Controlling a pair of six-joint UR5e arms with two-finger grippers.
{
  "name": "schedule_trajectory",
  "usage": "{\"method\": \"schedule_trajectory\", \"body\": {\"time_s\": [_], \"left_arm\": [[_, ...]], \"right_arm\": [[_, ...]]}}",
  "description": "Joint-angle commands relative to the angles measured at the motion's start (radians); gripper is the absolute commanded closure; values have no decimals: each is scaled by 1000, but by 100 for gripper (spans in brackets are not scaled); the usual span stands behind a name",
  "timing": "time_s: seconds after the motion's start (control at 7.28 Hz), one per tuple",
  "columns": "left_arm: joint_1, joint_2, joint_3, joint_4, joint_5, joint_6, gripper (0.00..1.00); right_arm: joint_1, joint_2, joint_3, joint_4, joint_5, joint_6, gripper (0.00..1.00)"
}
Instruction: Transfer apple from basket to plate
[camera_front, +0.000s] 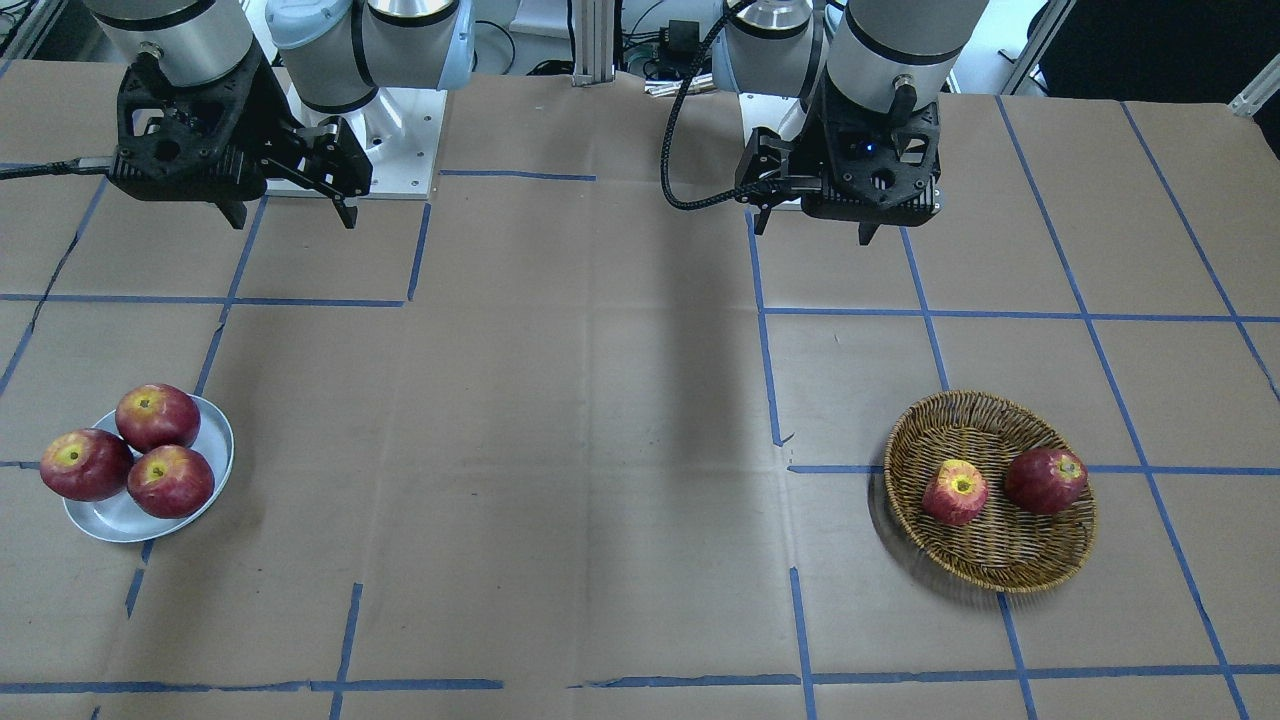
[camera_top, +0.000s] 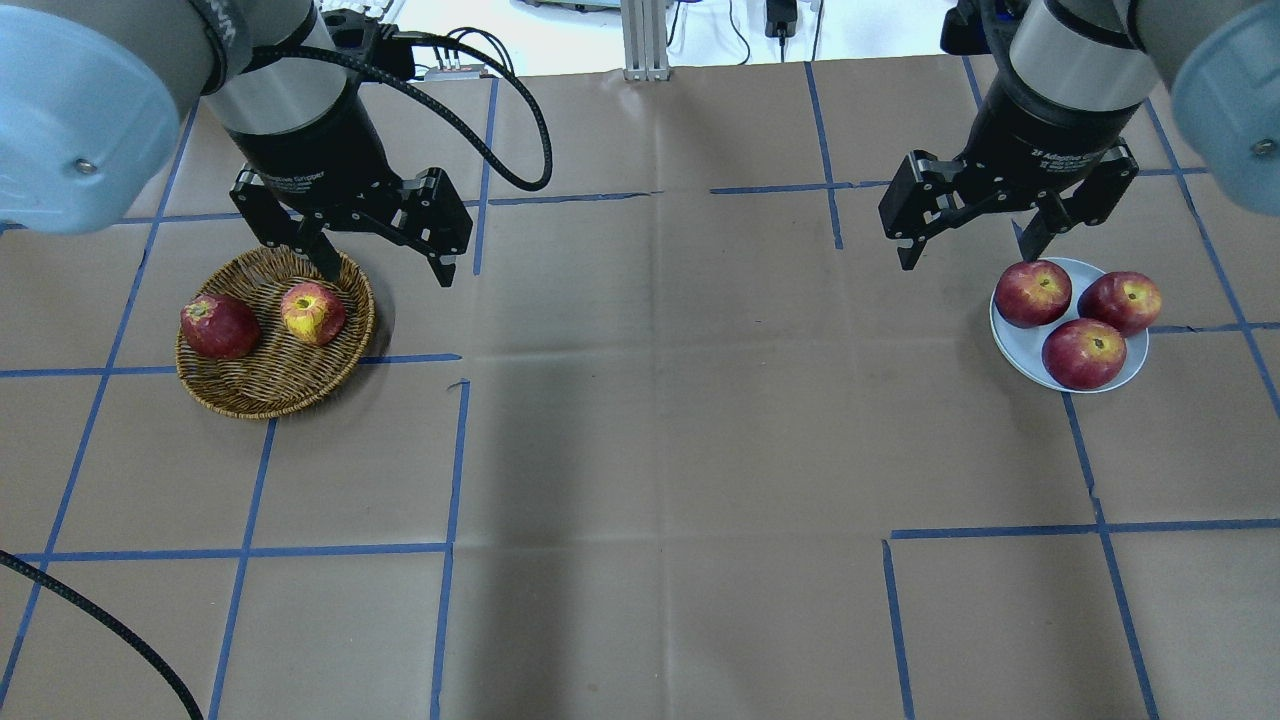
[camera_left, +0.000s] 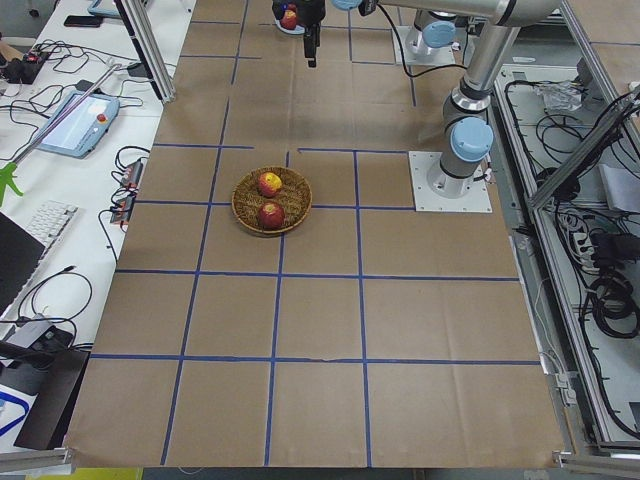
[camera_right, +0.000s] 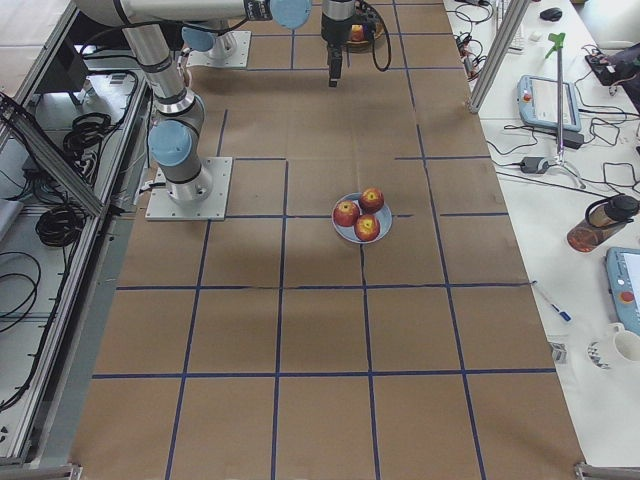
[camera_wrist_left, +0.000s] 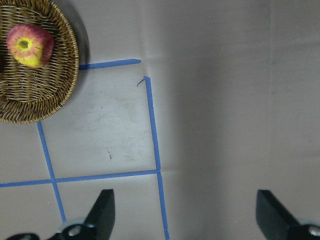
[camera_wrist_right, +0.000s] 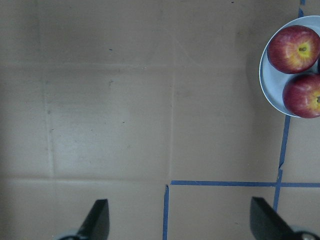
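Wicker basket (camera_top: 270, 385) cradles the apple (camera_top: 313, 313). The left gripper (camera_top: 385, 265) hovers beside it, jaws spread for the pick. The right gripper (camera_top: 968, 250), empty and agape, sits near the plate (camera_top: 1012, 340), likely for a handover.

Soft, even light is falling from overhead, and the brown paper table cover (camera_front: 600, 480) is showing no harsh glare. A broad, faint shadow band is running down the middle of the front-facing view, and the wicker basket (camera_front: 1000, 562) is casting a dim shadow past its lower-left rim. The plate (camera_front: 115, 520) is gleaming slightly. Both wrist views are looking somewhat soft and are darkening toward the edges, possibly from vignetting.
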Motion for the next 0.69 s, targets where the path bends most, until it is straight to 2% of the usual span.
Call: {"method": "schedule_trajectory", "body": {"time_s": [0.0, 0.55], "left_arm": [[2, -2, 0, 0, 2, 0, 1], [9, -12, 24, -11, 3, 12, 1]], "right_arm": [[0, 0, 0, 0, 0, 0, 0], [-1, 0, 0, 0, 0, 0, 0]]}}
